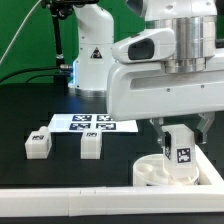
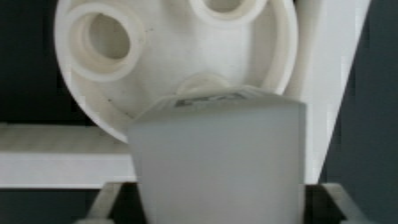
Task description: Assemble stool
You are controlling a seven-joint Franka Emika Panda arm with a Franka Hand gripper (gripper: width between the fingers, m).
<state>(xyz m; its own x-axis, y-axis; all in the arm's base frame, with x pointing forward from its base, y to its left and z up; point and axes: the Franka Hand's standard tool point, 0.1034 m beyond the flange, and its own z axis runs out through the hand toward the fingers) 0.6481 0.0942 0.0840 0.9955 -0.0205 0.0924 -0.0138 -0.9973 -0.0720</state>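
The round white stool seat (image 1: 152, 172) lies on the black table at the exterior view's right, against the white bar. My gripper (image 1: 181, 140) is shut on a white block leg (image 1: 183, 152) with a tag on its face and holds it upright on or just over the seat. In the wrist view the leg (image 2: 222, 150) fills the middle between my fingers (image 2: 107, 205), and the seat (image 2: 169, 60) with its round holes lies right behind the leg. Whether the leg touches the seat I cannot tell. Two more legs (image 1: 38, 144) (image 1: 91, 144) lie loose at the exterior view's left.
The marker board (image 1: 92, 123) lies flat behind the loose legs. A long white L-shaped bar (image 1: 90, 200) runs along the front edge and turns up at the exterior view's right. The robot base (image 1: 92, 55) stands at the back.
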